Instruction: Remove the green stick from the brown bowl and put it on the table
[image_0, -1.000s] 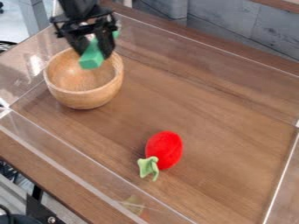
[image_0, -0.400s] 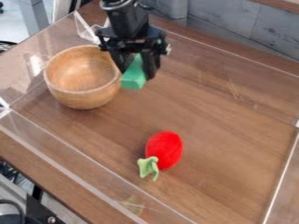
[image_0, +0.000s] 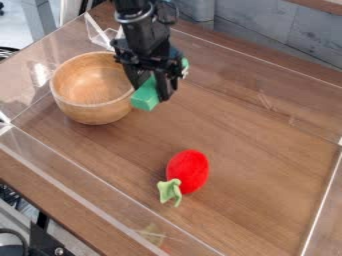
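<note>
Your black gripper (image_0: 150, 88) points down, jaws part-open, clamped on the short smooth bright-green stick (image_0: 147, 96). The stick hangs just beside the round light-brown wooden bowl (image_0: 83, 88), outside its thick rim and low over the dark wood-grain table (image_0: 254, 120), probably positioned for set-down.

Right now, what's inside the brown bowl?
Nothing visible: the brown bowl shows a bare wooden interior. The green stick is outside it, held in the end effector just past the rim. The near inner wall is hidden by the rim.
</note>
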